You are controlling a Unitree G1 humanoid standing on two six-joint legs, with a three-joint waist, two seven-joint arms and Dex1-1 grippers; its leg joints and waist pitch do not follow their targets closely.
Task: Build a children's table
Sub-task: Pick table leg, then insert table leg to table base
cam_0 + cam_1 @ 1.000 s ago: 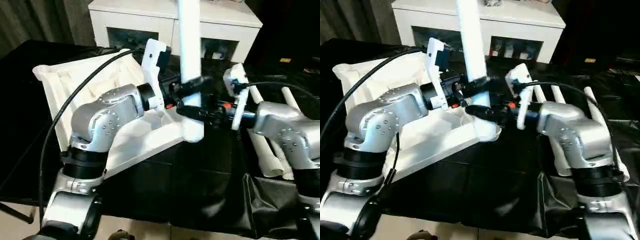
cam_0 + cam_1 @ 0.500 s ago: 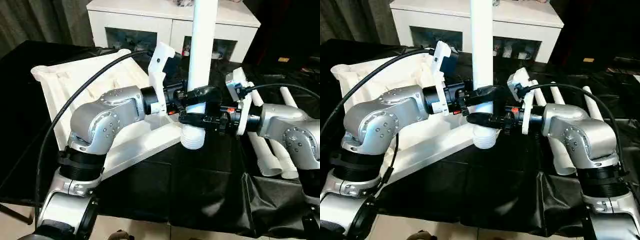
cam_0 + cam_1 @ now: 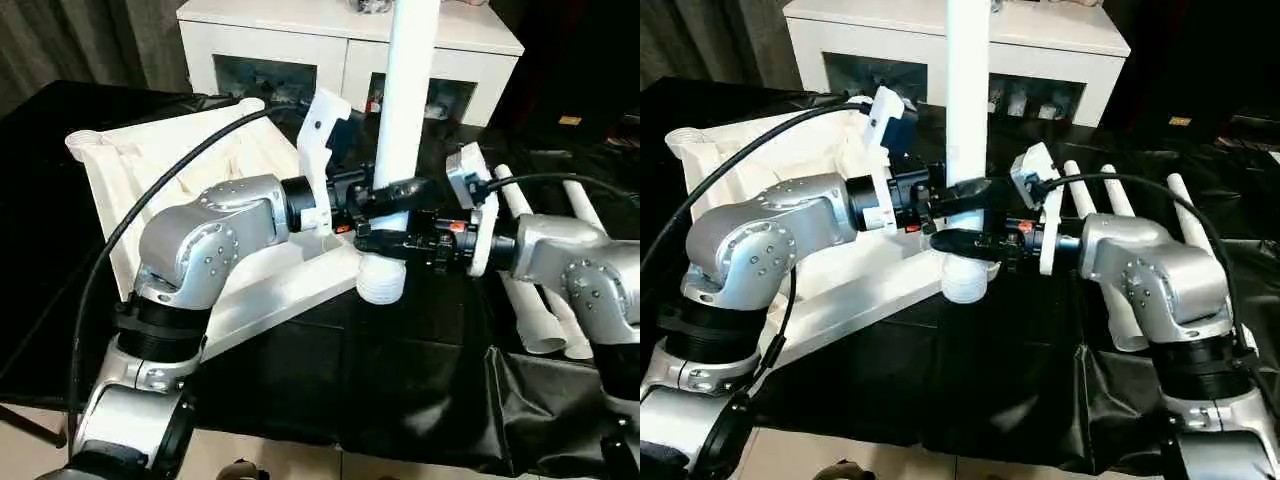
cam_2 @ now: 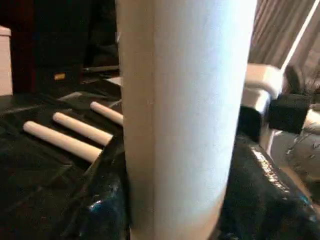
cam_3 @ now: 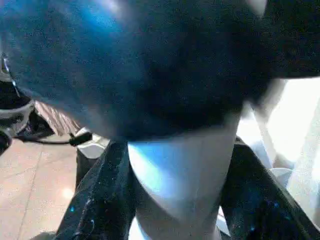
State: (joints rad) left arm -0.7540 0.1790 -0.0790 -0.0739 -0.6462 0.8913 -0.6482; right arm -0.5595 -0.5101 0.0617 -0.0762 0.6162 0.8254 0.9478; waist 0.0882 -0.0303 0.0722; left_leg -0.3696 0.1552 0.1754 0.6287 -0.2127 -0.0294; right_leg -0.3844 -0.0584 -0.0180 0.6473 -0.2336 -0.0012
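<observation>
Both hands meet at the frame centre on one upright leg (image 3: 405,110). Left hand (image 3: 385,193) comes in from 9 o'clock, black fingers closed round the shaft. Right hand (image 3: 395,240) comes in from 3 o'clock, just below the left, fingers also clamped on the leg, right above its flared foot end (image 3: 381,282). In the left wrist view the leg (image 4: 182,120) sits dead centre, v. close.

The leg stands near-vertical, foot end held in the air by the right-hand corner of the white tabletop (image 3: 160,170), which lies underside-up, ribs showing, tilted on the black cloth (image 3: 400,390). The foot isn't seated in the corner socket; hands don't cover it.

Three spare legs (image 3: 1110,200) lie side by side on the cloth at 3 o'clock, partly behind the right forearm. White cabinet (image 3: 300,50) at 12 o'clock. Leg's top is cut off by the frame edge. No readable writing or labels anywhere. Right wrist view mostly dark blur.
</observation>
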